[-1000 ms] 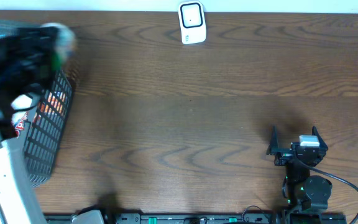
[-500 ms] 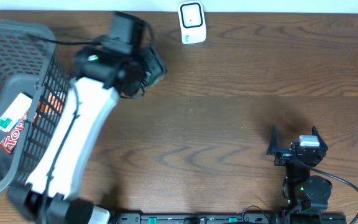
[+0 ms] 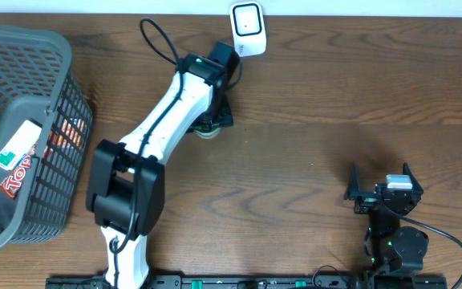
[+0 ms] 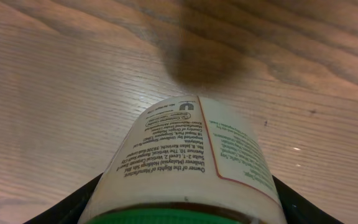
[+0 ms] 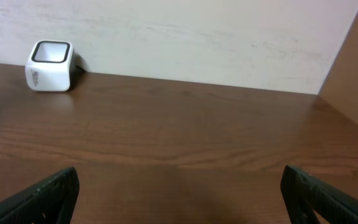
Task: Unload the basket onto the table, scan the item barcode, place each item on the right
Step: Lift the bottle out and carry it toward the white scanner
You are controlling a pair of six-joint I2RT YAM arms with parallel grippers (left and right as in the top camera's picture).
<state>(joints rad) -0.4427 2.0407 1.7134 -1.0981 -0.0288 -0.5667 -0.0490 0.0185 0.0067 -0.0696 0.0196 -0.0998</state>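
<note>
Gripping a green-capped labelled bottle (image 4: 191,155), the left tool (image 3: 212,119) hangs near the white scanner (image 3: 248,30) at the far edge of the table (image 3: 311,96); the right tool (image 3: 379,172) stands wide.

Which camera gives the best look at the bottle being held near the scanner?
The left wrist view: the bottle fills the lower middle of the frame and its printed label is close up, though no barcode shows. Overhead shows only a sliver of it under the left arm. The right wrist view misses it entirely.
</note>
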